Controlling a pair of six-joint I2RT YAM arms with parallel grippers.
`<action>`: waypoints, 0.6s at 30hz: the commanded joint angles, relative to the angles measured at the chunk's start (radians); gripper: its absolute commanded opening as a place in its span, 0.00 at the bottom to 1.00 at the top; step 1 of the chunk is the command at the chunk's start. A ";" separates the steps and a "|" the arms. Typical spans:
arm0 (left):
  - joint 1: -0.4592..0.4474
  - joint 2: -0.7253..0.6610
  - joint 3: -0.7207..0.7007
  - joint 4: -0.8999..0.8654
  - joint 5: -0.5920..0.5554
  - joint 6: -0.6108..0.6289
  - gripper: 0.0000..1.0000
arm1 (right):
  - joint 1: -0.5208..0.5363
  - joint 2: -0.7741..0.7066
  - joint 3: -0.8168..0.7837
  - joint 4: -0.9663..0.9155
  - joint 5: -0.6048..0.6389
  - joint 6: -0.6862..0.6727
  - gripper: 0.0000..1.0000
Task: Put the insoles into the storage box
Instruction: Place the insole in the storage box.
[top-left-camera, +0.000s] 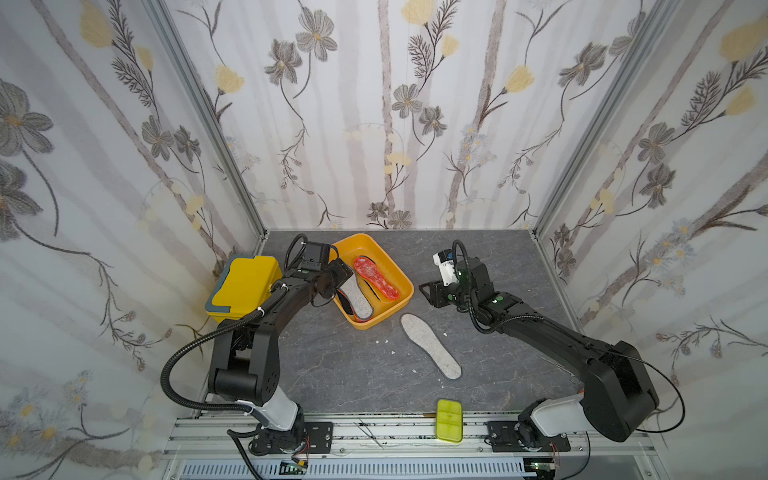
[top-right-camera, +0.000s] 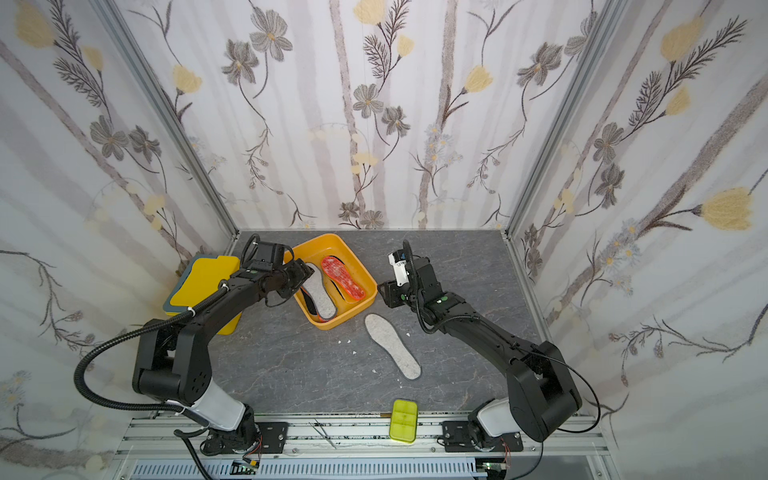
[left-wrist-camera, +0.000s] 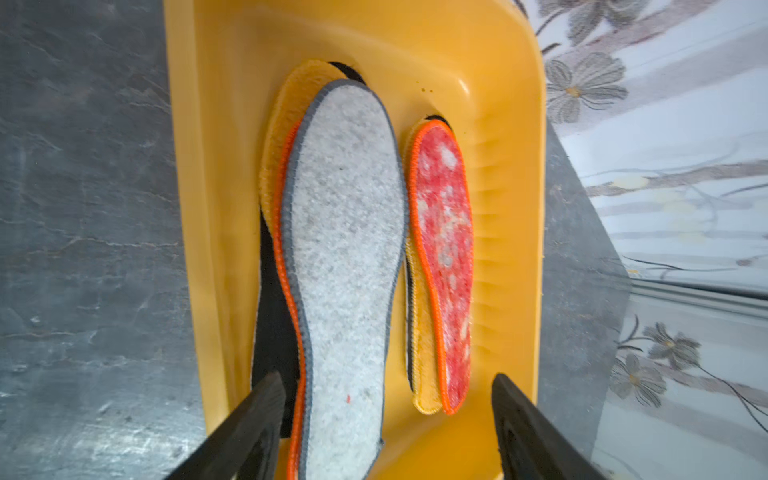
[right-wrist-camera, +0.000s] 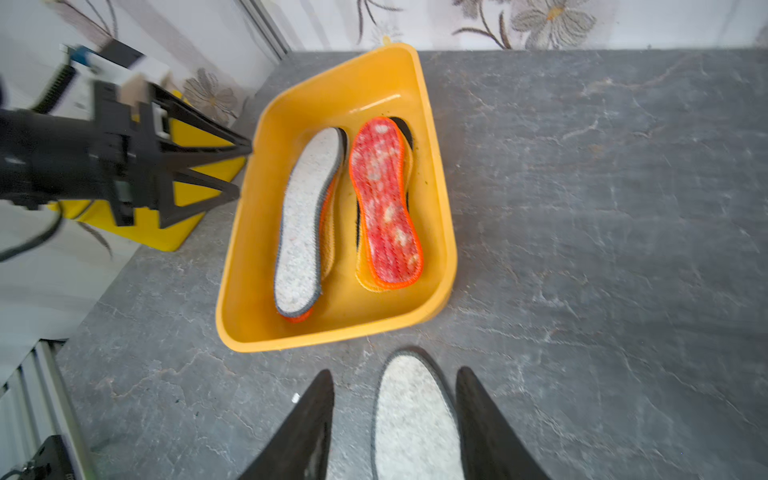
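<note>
1. Lime-green case (top-left-camera: 449, 420) sits on the front rail, well apart from both grippers and nearer the right arm's base.
2. Left gripper (left-wrist-camera: 386, 376) hangs over the left side of the storage box (top-left-camera: 374, 322). Its jaws are spread wide, released, with nothing gripped.
3. Directly below and ahead of the left fingers (left-wrist-camera: 266, 399), a grey felt insole (left-wrist-camera: 349, 249) lies flat in the box. It tops a stack: the orange rim of another insole shows along its edge, with an orange-yellow insole (left-wrist-camera: 282, 137) and a black insole (left-wrist-camera: 274, 324) under that.
4. Beside that stack, on the side away from the left arm, a red-orange mottled insole (left-wrist-camera: 444, 257) lies on a second orange-yellow one. A black edge peeks out beneath.
5. Right gripper (right-wrist-camera: 395, 370) hovers just beyond the box's right side. Its jaws are parted and it holds nothing.
6. Second grey felt insole (top-left-camera: 430, 345) lies flat on the grey table (top-left-camera: 353, 374), outside the box. In the right wrist view its tip shows between the right fingers (right-wrist-camera: 316, 415), and it lies lower than they do.
7. Yellow lidded box (top-left-camera: 245, 282) stands to the left of the left gripper, against the left wall.
8. White crumbs (top-left-camera: 382, 341) lie scattered on the table near the loose insole.
</note>
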 joint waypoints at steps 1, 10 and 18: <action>-0.003 -0.046 -0.038 0.106 0.095 -0.022 0.83 | -0.021 -0.019 -0.055 -0.089 0.021 -0.002 0.51; -0.019 -0.133 -0.139 0.250 0.244 -0.051 0.95 | 0.007 0.044 -0.236 -0.062 -0.018 0.024 0.59; -0.019 -0.158 -0.209 0.317 0.344 -0.069 1.00 | 0.041 0.162 -0.224 -0.080 0.095 0.036 0.61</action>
